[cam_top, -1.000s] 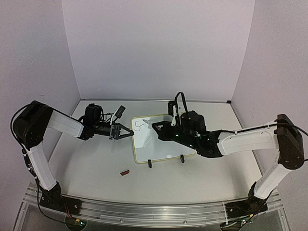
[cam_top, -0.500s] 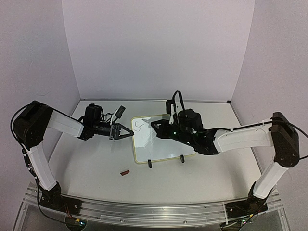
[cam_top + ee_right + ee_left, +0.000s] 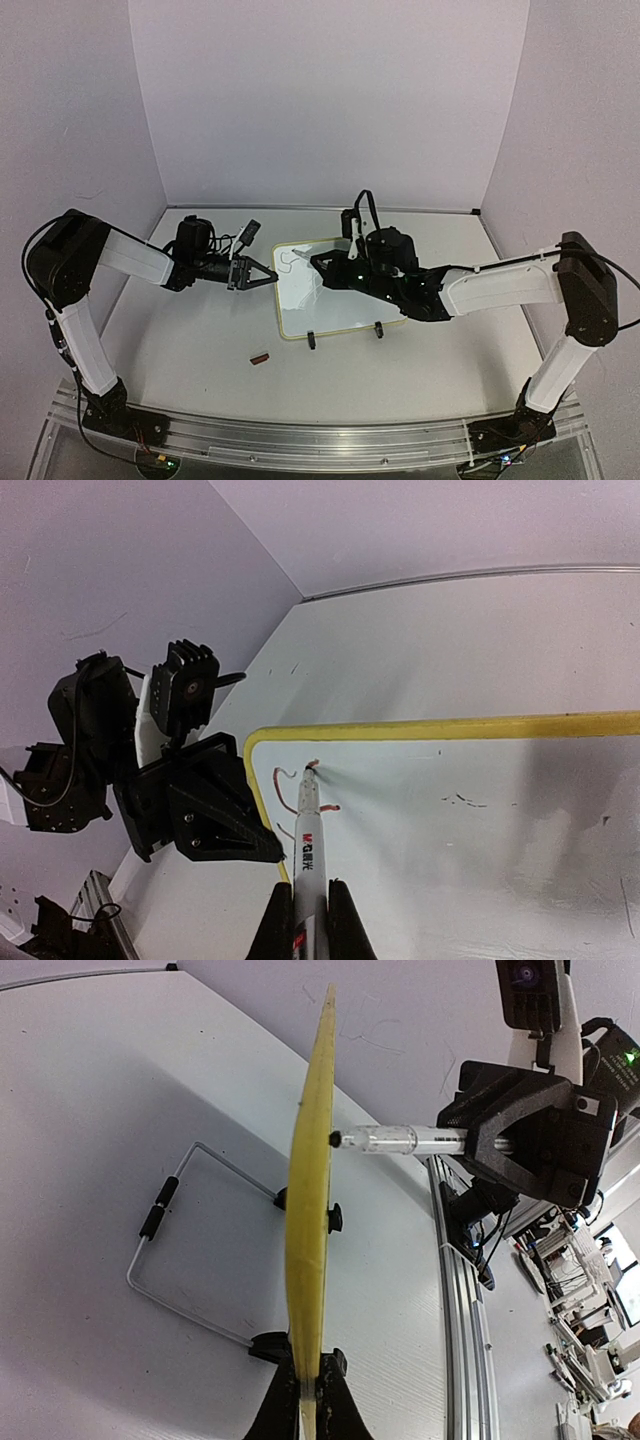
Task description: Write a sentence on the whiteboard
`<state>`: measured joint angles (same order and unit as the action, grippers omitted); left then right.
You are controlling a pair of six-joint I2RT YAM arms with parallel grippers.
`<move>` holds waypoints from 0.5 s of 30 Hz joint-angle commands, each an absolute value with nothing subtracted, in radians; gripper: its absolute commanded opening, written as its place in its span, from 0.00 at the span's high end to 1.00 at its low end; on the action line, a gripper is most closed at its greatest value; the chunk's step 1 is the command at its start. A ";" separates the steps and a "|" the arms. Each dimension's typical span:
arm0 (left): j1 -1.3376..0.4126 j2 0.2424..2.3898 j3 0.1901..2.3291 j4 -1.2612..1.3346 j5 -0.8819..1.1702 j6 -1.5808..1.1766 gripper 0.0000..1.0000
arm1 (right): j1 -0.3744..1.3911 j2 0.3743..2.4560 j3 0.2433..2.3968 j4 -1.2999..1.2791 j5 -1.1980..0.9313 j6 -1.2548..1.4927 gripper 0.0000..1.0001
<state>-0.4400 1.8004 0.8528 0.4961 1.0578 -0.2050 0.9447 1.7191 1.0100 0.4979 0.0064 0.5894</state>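
The whiteboard stands tilted on its wire stand in the middle of the table. My left gripper is shut on its left edge; the left wrist view shows the yellow frame edge-on between my fingers. My right gripper is shut on a white marker. The marker's tip touches the board near its top left corner. Of the sentence, only a few reddish strokes of the first letters show there. The marker also shows in the left wrist view, meeting the board face.
A small red marker cap lies on the table in front of the board's left corner. Two black clips hold the board's lower edge. Faint old marks dot the board. Walls close the table at back and sides.
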 commanded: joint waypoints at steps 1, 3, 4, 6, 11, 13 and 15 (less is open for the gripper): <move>-0.449 1.777 0.852 0.459 1.048 -0.163 1.00 | 0.939 1.714 1.002 0.488 0.010 0.606 1.00; -0.450 1.776 0.852 0.459 1.049 -0.163 1.00 | 0.939 1.712 0.992 0.488 0.008 0.611 1.00; -0.451 1.776 0.852 0.459 1.048 -0.163 1.00 | 0.940 1.712 0.989 0.488 0.009 0.614 1.00; -0.451 1.776 0.853 0.458 1.048 -0.163 1.00 | 0.940 1.709 0.977 0.489 0.008 0.620 1.00; -0.451 1.775 0.852 0.457 1.047 -0.161 1.00 | 0.950 1.698 0.949 0.489 0.009 0.632 1.00; -0.451 1.775 0.852 0.457 1.047 -0.161 1.00 | 0.957 1.699 0.942 0.489 0.008 0.636 1.00; -0.451 1.773 0.853 0.457 1.046 -0.161 1.00 | 0.962 1.698 0.936 0.489 0.009 0.639 1.00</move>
<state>-0.4397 1.8001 0.8532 0.4889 1.0470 -0.2059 0.9551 1.7184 0.9570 0.5058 -0.0127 0.6228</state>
